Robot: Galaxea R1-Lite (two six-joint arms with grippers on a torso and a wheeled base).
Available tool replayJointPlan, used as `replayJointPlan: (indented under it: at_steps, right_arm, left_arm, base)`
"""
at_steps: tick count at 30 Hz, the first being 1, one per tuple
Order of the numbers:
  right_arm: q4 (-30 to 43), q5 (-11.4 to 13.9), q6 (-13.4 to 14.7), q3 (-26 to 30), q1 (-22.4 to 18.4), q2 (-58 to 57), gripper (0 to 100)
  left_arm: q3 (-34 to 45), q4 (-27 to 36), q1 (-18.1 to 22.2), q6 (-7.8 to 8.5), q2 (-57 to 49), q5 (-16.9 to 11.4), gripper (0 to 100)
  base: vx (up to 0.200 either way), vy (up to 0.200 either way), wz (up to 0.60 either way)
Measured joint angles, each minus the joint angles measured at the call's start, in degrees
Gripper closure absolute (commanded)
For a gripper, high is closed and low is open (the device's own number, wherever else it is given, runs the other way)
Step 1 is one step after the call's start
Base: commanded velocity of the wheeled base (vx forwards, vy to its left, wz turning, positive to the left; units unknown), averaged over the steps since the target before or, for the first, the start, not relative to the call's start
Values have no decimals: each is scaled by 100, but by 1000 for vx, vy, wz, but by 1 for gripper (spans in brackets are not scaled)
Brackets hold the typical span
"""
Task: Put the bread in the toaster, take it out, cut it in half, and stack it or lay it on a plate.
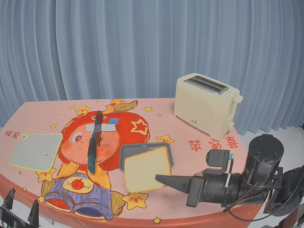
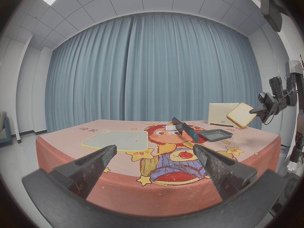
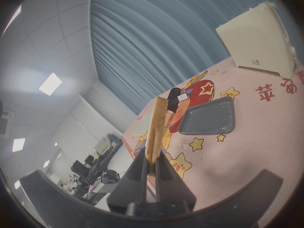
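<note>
The right gripper (image 1: 160,177) clamps the bread (image 1: 145,168) by one edge; the left gripper (image 2: 154,150) is released. Light, soft and crushable, it likely wants a gentle pinch.

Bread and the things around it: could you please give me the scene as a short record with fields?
Bread: whole slice, held in the air over the tray's near edge.
Right gripper: shut on the bread's edge.
Left gripper: open, holding nothing.
Tray: dark, a few crumbs inside.
Toaster: slots empty, right rear of the table.
Knife: between cutting board and tray.
Cutting board: left side of the table.
</note>
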Motion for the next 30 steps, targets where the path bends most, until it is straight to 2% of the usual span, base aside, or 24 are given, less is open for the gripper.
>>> replayJointPlan:
  at_steps: [8,14,19,24,30]
  right_arm:
    - [-6,-62,-783,247,105,-138,100]
    - [-183,-55,-864,363,116,-221,100]
    - [-783,-62,-946,512,118,-233,100]
    - [-1145,-74,-1291,663,116,-205,100]
    - [-1182,-77,-1782,829,102,-174,100]
  left_arm:
    - [0,0,0,0,0,-2,0]
    - [0,0,0,0,0,0,0]
    - [0,0,5,0,0,-2,0]
    - [0,0,-1,0,0,-2,0]
    - [0,0,0,0,0,0,0]
  base:
    - [0,0,0]
    - [0,0,0]
    - [0,0,0]
    - [0,0,0]
    - [0,0,0]
